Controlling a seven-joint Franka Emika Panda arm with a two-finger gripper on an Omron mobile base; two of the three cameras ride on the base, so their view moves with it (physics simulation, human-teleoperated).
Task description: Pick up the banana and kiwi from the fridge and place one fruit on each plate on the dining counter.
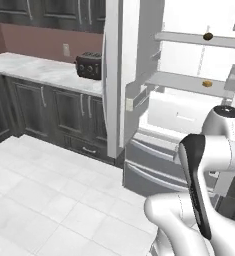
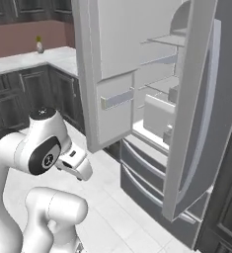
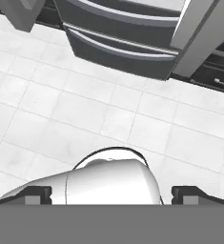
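Note:
The fridge [image 1: 139,75] stands with both doors swung open, its pale shelves lit inside. On an upper shelf sits the kiwi [image 1: 207,36], small and dark brown. The banana is in view, but the plates and the dining counter are not. My gripper [image 3: 113,195] points down at the tiled floor in front of the fridge's lower drawers [image 3: 118,47]. Its fingertips [image 3: 37,194] stand far apart and hold nothing, so it is open. The arm is folded low near the base, well short of the shelves.
The small orange-tan banana [image 1: 207,83] lies on the shelf below the kiwi. The right fridge door [image 2: 196,108] juts out towards me. A black toaster [image 1: 88,65] sits on the wall counter [image 1: 34,70] at the left. White tiled floor [image 1: 49,200] lies open on the left.

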